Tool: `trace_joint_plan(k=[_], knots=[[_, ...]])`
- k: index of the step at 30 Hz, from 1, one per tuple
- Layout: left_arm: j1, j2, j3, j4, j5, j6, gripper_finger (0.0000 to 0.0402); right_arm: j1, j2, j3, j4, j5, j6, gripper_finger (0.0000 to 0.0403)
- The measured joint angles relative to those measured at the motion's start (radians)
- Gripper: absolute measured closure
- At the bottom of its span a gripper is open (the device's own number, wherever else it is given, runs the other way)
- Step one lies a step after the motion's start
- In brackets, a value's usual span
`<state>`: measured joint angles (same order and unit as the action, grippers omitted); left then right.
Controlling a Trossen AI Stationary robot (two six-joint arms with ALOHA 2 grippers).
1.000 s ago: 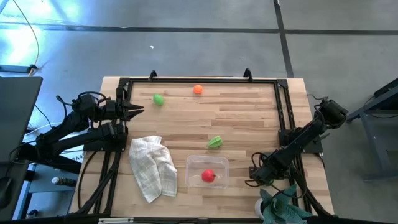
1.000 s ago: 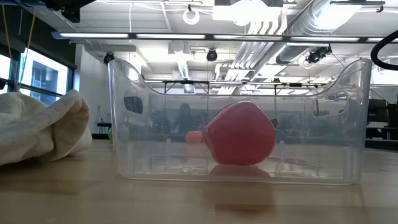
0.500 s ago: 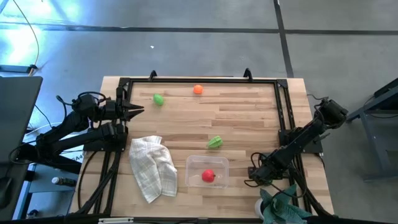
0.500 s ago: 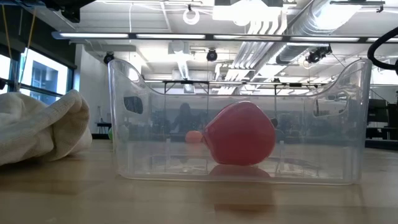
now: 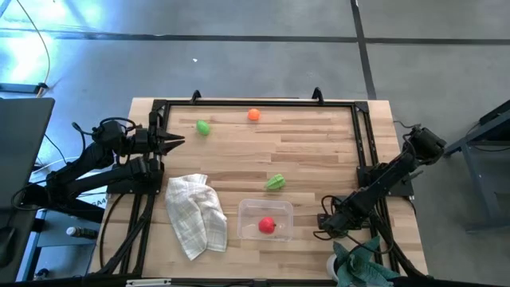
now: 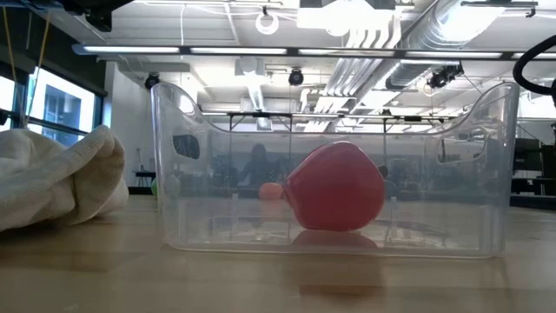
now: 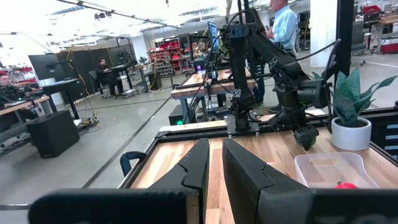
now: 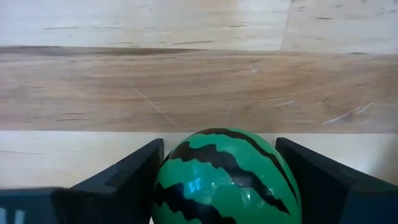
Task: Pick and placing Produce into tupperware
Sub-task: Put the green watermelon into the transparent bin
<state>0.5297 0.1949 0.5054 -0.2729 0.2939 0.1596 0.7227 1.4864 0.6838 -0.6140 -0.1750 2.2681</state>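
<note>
Narrowing at the tabletop's front right corner, our right gripper now pinches the striped green melon; the tupperware, mid front edge, awaits it. Our left gripper idles closed, left edge.

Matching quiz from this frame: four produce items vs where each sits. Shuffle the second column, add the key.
Items
1. red produce
2. orange produce
3. leafy green produce
4. striped green melon

Places
A. between the right gripper fingers
B. on bare wood just beyond the tupperware
C. inside the tupperware
D. near the table far edge

Pairs: 1-C, 2-D, 3-B, 4-A
</note>
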Motion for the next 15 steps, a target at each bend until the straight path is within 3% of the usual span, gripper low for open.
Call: trace_joint_plan(k=[15], knots=[[0.0, 0.0, 0.0, 0.0, 0.0, 0.0, 0.0364, -0.009, -0.064, -0.001, -0.026, 0.118, -0.03, 0.0125]])
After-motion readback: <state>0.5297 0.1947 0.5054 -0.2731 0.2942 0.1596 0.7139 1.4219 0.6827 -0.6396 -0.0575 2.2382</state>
